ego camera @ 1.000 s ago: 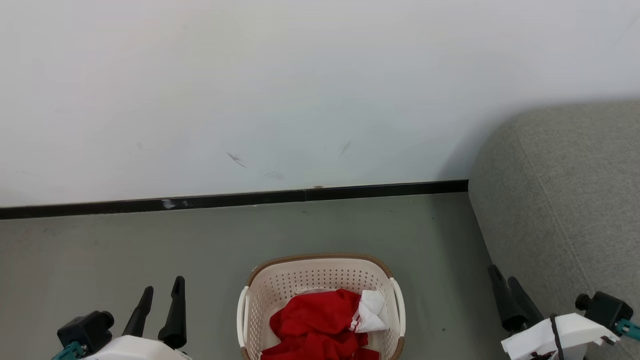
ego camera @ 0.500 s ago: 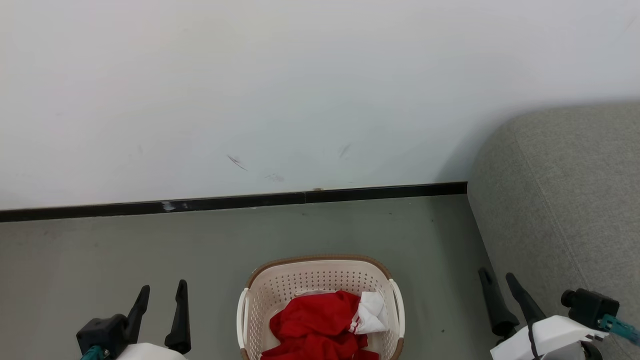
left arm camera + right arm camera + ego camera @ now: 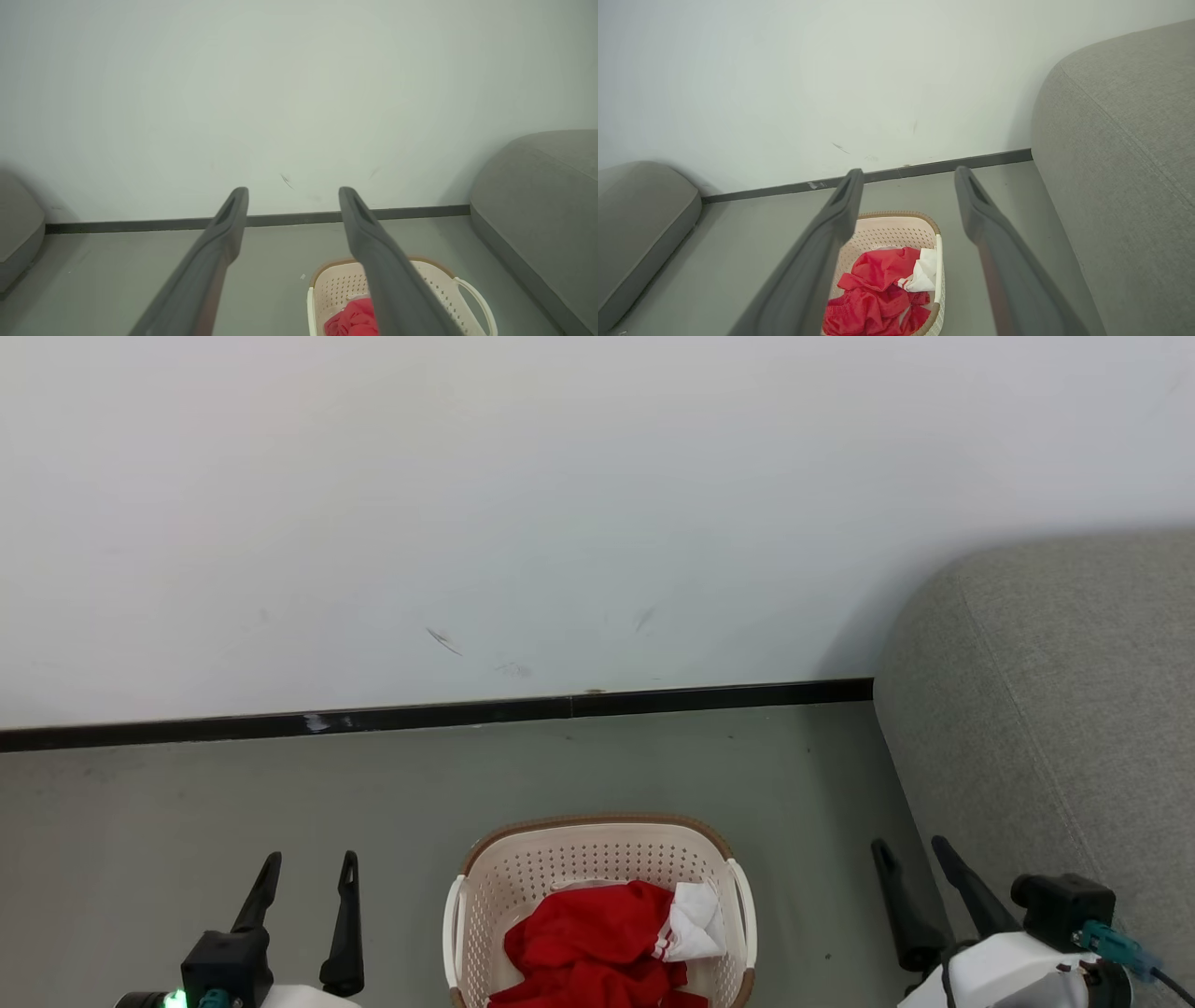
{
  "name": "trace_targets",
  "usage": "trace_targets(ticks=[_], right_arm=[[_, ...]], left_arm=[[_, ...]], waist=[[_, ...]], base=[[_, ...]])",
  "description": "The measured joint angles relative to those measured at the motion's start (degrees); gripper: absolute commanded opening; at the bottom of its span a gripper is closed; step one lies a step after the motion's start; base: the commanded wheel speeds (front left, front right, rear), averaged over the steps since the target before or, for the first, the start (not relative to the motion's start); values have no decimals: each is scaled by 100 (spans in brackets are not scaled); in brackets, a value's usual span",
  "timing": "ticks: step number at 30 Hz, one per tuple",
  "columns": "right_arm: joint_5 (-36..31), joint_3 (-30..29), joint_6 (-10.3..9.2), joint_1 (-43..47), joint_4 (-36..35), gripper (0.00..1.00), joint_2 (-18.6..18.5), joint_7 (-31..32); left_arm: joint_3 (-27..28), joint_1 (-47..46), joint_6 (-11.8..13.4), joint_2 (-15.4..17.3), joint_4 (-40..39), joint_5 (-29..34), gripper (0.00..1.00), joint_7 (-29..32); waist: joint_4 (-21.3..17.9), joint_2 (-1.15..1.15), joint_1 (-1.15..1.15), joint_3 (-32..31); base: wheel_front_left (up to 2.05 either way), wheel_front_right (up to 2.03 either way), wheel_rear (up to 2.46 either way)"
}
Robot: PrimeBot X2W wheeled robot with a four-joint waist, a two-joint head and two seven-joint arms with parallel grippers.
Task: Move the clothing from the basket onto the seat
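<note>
**A:** Head view first: why's nothing grabbed yet? The cream perforated plastic laundry basket (image 3: pixel 579 863) sits on the grey floor (image 3: pixel 280 793) dead centre between the arms, with the bright red and white clothing (image 3: pixel 588 943) heaped inside it.

**B:** Looks like a ready pose to me. The left gripper (image 3: pixel 311 859) and right gripper (image 3: pixel 908 845) hang either side of it, fingers spread wide, holding nothing. The big grey woven-fabric sofa (image 3: pixel 1055 709) is just beside the right one, so I'd guess that arm gets the short carry.

**A:** Left wrist view?

**B:** Fingers apart and empty, basket low to their right, well clear.

**A:** Right wrist?

**B:** Same wide, empty fingers, aimed over the basket. The red pile shows between them, sofa off to the right. No clothing on the sofa parts I can see.
</note>
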Motion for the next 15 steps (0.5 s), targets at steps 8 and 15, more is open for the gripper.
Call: trace_targets(ticks=[8,15], right_arm=[[-644,60,0,0,-22,100,-1,-127],[-1177,153,0,0,-47,100,-1,-263]], left_arm=[[-49,25,96,11,38,465,100,-145],[-112,26,182,27,57,970,100,-259]], waist=[[1,0,-1,-4],[-1,0,-1,0]], base=[[0,0,0],[0,0,0]])
